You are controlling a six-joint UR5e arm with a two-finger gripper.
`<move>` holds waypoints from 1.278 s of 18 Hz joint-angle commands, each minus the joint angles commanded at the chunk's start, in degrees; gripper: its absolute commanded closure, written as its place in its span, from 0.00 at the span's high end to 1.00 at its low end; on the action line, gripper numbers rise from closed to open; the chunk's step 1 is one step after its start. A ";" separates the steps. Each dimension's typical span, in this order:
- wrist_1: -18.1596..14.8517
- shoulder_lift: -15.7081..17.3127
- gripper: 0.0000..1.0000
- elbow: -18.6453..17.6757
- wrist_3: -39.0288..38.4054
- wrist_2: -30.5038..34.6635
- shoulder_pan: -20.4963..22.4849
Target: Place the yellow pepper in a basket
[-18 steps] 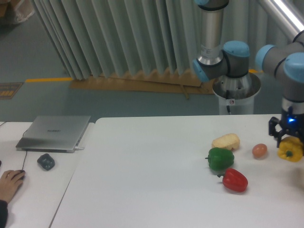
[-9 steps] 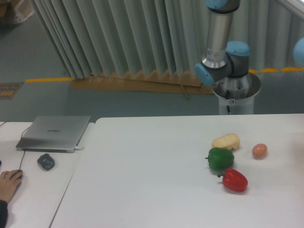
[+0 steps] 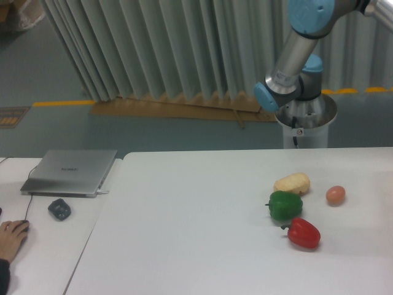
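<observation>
The yellow pepper is out of view, and so is any basket. My gripper is also outside the frame; only the arm's upper links and base show at the top right, leaning toward the right edge.
On the white table lie a green pepper, a red pepper, a pale potato-like thing and a small orange-pink egg. To the left sit a laptop, a dark mouse and a person's hand.
One second ago my gripper held the yellow pepper at the right edge. Both have since gone out of the frame to the right, and the arm's upper link now tilts rightward.
</observation>
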 joint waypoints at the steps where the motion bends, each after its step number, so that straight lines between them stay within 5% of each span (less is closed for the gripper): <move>1: 0.09 0.00 0.84 -0.18 0.00 0.00 -0.26; 5: 2.20 -0.79 1.00 -0.44 -0.62 0.87 -2.19; 18: 1.58 7.03 1.00 -0.97 -0.70 -1.67 -1.58; 23: -0.53 12.73 1.00 -6.05 1.40 -1.50 -4.12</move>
